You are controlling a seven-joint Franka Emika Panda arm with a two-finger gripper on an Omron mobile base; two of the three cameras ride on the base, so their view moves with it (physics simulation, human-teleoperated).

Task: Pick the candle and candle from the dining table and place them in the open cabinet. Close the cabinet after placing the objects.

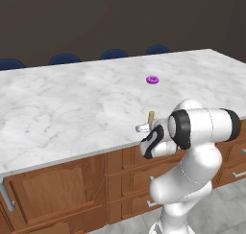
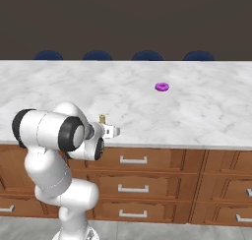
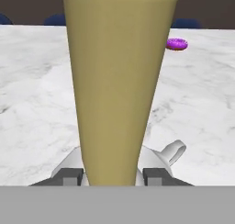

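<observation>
A slim golden-yellow candle (image 3: pixel 117 81) stands upright on a round silver dish base (image 3: pixel 172 152), very close in the hand view. My gripper (image 3: pixel 112 176) is shut on its lower part, with one dark fingertip on each side. From the base views, the candle (image 1: pixel 151 116) (image 2: pixel 102 118) and gripper (image 1: pixel 143 128) (image 2: pixel 113 131) are at the near edge of the dining table (image 1: pixel 72 103) (image 2: pixel 206 116), with the hand reaching in level from the front. I cannot tell whether the dish rests on the marble. The cabinet is out of view.
A small purple ring (image 1: pixel 152 79) (image 2: pixel 162 87) (image 3: pixel 176 44) lies farther back on the marble top. Dark blue chair backs (image 1: pixel 113 53) (image 2: pixel 97 55) line the far side. Wooden drawers with grey handles (image 2: pixel 133 160) run below the near edge.
</observation>
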